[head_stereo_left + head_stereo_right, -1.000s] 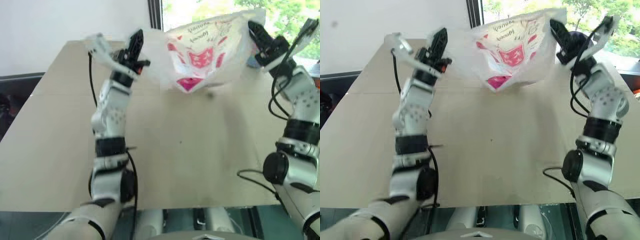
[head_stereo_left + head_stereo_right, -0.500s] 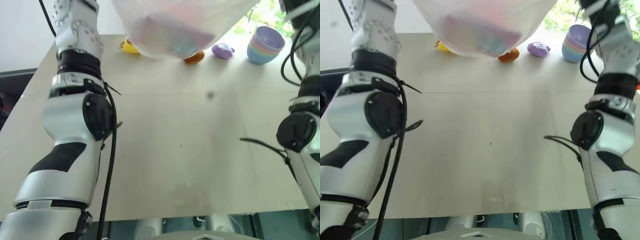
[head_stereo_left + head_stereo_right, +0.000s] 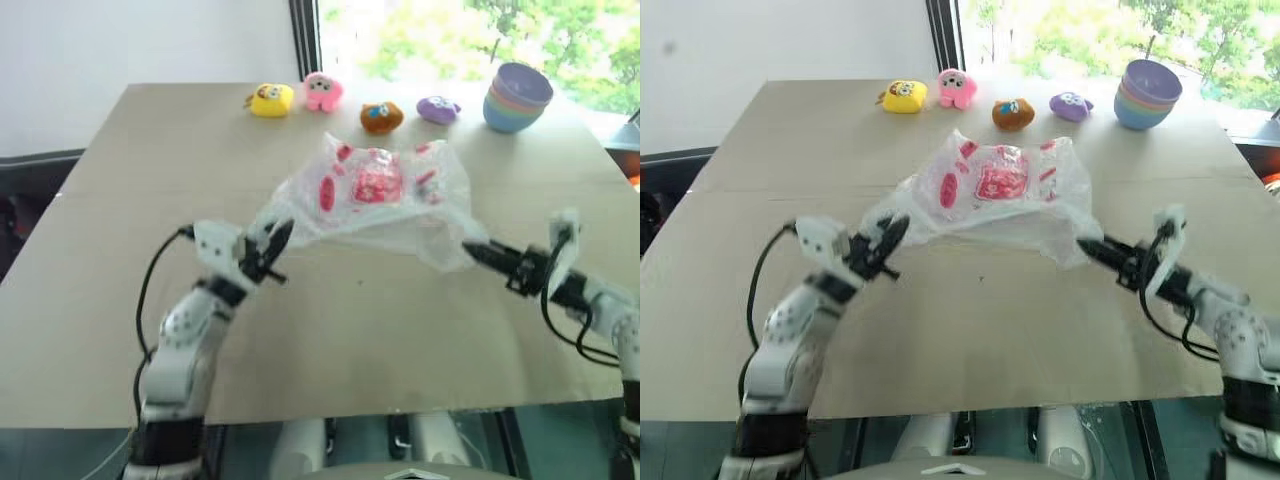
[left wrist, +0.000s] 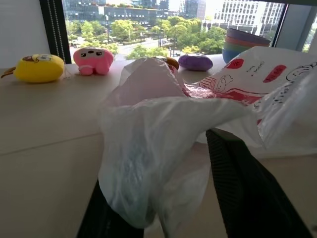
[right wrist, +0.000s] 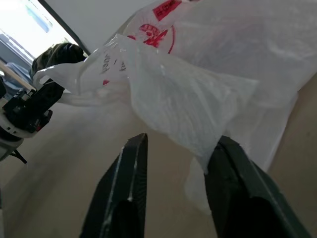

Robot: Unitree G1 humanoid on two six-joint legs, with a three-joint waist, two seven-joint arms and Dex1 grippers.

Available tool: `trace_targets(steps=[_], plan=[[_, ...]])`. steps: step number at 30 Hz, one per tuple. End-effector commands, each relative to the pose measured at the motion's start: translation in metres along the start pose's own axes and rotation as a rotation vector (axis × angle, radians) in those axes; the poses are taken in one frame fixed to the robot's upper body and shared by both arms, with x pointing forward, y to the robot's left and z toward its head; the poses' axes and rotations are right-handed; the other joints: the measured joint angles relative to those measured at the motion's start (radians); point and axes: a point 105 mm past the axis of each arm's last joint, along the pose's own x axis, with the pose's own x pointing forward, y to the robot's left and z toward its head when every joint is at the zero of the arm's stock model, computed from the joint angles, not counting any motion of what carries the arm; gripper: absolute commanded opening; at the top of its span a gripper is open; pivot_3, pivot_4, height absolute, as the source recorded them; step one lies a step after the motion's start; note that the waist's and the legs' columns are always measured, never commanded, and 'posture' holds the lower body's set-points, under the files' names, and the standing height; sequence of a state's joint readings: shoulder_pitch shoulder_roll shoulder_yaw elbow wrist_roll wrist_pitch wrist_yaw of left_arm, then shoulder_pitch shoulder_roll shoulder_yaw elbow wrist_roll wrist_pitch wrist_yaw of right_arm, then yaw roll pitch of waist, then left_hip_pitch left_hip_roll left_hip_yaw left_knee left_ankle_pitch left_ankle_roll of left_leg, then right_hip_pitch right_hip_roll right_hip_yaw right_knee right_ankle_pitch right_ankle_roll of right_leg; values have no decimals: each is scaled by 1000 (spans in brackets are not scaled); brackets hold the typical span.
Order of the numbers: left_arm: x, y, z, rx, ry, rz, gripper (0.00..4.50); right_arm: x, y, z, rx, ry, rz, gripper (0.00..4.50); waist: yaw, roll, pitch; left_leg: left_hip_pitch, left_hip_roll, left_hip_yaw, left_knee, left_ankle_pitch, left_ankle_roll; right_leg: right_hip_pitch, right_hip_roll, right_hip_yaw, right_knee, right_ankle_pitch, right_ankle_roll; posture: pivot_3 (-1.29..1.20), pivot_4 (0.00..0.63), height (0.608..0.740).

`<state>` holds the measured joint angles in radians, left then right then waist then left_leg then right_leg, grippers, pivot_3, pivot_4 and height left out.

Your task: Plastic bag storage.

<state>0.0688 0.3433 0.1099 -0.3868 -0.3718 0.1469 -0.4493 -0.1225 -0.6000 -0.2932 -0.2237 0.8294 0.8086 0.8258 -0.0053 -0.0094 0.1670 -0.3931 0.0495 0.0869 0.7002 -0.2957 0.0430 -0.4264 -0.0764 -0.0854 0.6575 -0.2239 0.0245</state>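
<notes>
The plastic bag [image 3: 375,195], thin, translucent white with red print, lies crumpled on the tan table [image 3: 360,330] near its middle. My left gripper [image 3: 274,242] is low at the bag's left corner. In the left wrist view its two fingers [image 4: 247,193] stand apart, and a loose fold of the bag [image 4: 158,148] hangs between them. My right gripper [image 3: 478,252] points level at the bag's right corner. Its fingers [image 5: 130,188] are also apart, with the bag's edge [image 5: 198,104] drooping just over the gap. Both grippers are open.
Along the far edge sit a yellow plush [image 3: 270,99], a pink one [image 3: 322,90], an orange one [image 3: 381,116] and a purple one [image 3: 438,108]. A stack of pastel bowls [image 3: 517,96] stands at the far right. Bare tabletop lies between the bag and the near edge.
Both arms came down from holding the bag high in the air. The bag now rests on the table, and both grippers have gone from shut on it to open.
</notes>
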Motion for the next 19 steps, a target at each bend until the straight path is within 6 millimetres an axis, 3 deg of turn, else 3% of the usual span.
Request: trace_targets(steps=[1, 3, 9, 13, 19], plan=[[-24, -7, -8, 72, 58, 43, 3648, -20, 3, -7, -190, 96, 9, 3771, 0, 1, -1, 1, 1, 0, 1, 0, 1, 1, 0, 1, 0, 0, -3, 0, 150, 740], [-39, -9, -20, 85, 111, 53, 4430, -32, -6, -20, -309, 182, -15, 4493, 0, 0, -1, 8, 1, 1, 1, 0, 1, 7, 0, 2, 0, 0, -3, 0, 150, 740], [-70, -15, -44, 139, 233, 60, 4430, -50, -30, -28, -495, 183, -73, 4493, 0, 0, -1, 11, 6, 2, 1, 0, 1, 9, 5, 4, 0, -1, -4, 0, 150, 740], [-75, -17, -48, 159, 238, 52, 4430, -54, -44, -24, -527, 88, -138, 4493, 2, 0, -1, 10, 6, 1, 0, 0, 2, 8, 6, 3, -1, -2, -6, 0, 150, 740], [-72, -27, -54, 143, 246, 20, 4430, -59, -48, -37, -542, 89, -132, 4493, 6, 0, -1, 9, 6, 4, 0, -2, 4, 7, 5, 5, -2, -2, -6, 0, 150, 740]])
